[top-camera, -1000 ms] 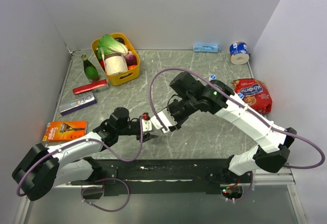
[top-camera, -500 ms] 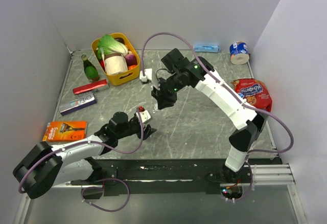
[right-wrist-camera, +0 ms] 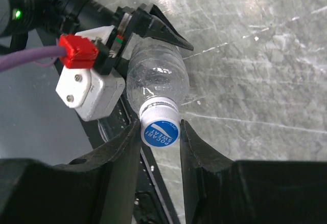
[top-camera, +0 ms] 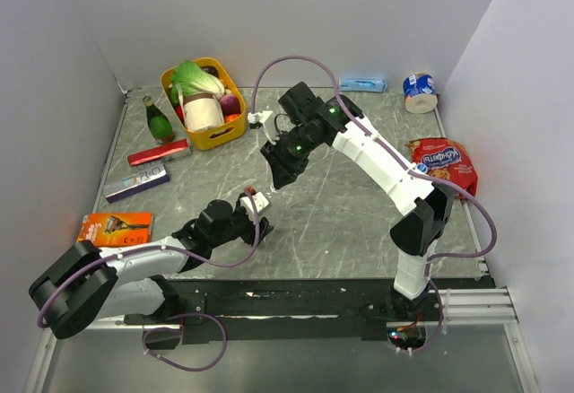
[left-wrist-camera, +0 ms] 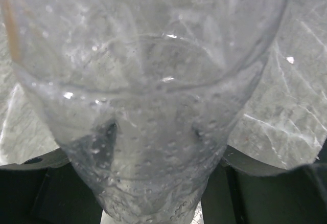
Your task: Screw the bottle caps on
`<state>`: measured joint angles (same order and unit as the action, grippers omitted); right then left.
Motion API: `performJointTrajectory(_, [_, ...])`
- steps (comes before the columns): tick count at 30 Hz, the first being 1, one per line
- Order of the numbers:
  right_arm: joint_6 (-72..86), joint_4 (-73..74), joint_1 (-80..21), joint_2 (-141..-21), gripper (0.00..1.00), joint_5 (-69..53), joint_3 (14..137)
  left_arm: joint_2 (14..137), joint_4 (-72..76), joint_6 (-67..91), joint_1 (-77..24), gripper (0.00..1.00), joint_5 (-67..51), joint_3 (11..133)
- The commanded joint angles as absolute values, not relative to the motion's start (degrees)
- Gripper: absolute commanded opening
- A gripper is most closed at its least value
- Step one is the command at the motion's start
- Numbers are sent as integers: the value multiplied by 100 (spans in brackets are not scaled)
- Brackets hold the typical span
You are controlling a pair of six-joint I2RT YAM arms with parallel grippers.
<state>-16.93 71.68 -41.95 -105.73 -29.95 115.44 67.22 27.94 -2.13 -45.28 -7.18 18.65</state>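
Note:
A small clear bottle (right-wrist-camera: 156, 73) is held low on its body by my left gripper (top-camera: 256, 224), which is shut on it. In the left wrist view the bottle (left-wrist-camera: 153, 81) fills the frame between the dark fingers (left-wrist-camera: 265, 183). A blue bottle cap (right-wrist-camera: 160, 132) with white lettering sits on its neck. My right gripper (right-wrist-camera: 159, 127) comes from the far side (top-camera: 272, 179), one finger against each side of the cap and shut on it. Another small blue cap (top-camera: 420, 168) lies by the snack bag.
A yellow basket (top-camera: 215, 137) of groceries stands at the back left, with a green glass bottle (top-camera: 159, 122) and flat boxes (top-camera: 136, 182) beside it. An orange pack (top-camera: 114, 228) lies at the left front. A paper towel roll (top-camera: 419, 91) and red snack bag (top-camera: 444, 164) are on the right.
The right arm has moved a little further to the back of the table and turned, so its gripper now reaches the bottle from the far side. The left gripper shifted slightly back.

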Motion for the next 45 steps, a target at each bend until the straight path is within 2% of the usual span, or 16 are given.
performJointTrajectory(1, [-1108,8271,-4403,-10696,24,-3077,11277,6565,4517,192,-4509,1,-96,2549])
performJointTrajectory(5, [-1098,8148,-4465,-10635,29,-2760,11285,6627,4501,351,-4518,1,-422,2540])
performJointTrajectory(6, [-1125,8113,-4465,-10617,33,-2621,11390,6644,4465,352,-4518,1,-448,2531])
performJointTrajectory(8, [-1265,7928,-4447,-10539,36,-2374,11531,6671,4412,325,-4518,1,-510,2453])
performJointTrajectory(12, [-1406,7989,-4307,-10713,65,-2276,12179,6715,4263,281,-4518,1,-589,2364])
performJointTrajectory(20, [-1792,8410,-4105,-10785,85,-2856,13051,6803,4280,334,-4518,1,-712,2162])
performJointTrajectory(21, [-1871,8603,-4087,-10749,97,-2891,13034,6785,4272,334,-4518,1,-721,2162])
performJointTrajectory(22, [-2055,8691,-4061,-10619,100,-2926,13008,6785,4202,343,-4518,1,-756,2171])
performJointTrajectory(26, [-2854,8790,-3859,-9828,100,-3181,12098,6759,4052,264,-4500,1,-1115,2197])
performJointTrajectory(27, [-3422,8702,-3824,-9600,100,-3086,11833,6750,4026,72,-4483,1,-1516,2189])
performJointTrajectory(32, [-4982,6965,-3832,-7991,100,-2584,10129,6741,3553,-1219,-4456,1,-2714,2180])
performJointTrajectory(34, [-5473,6462,-3867,-7640,100,-2819,9889,6837,3201,-1931,-4447,1,-3170,2328])
performJointTrajectory(36, [-6226,6609,-4033,-7638,100,-2979,9993,6908,2806,-2388,-4447,1,-3304,2512])
performJointTrajectory(38, [-6677,6967,-4297,-7734,92,-3093,10168,7004,2559,-2662,-4430,1,-3515,2627])
performJointTrajectory(41, [-7504,7233,-4691,-7612,86,-3103,9934,7119,2277,-3005,-4430,1,-3647,2830])
performJointTrajectory(45, [-8348,7154,-5150,-7199,82,-2936,9177,7181,2224,-3120,-4430,1,-3683,2953])
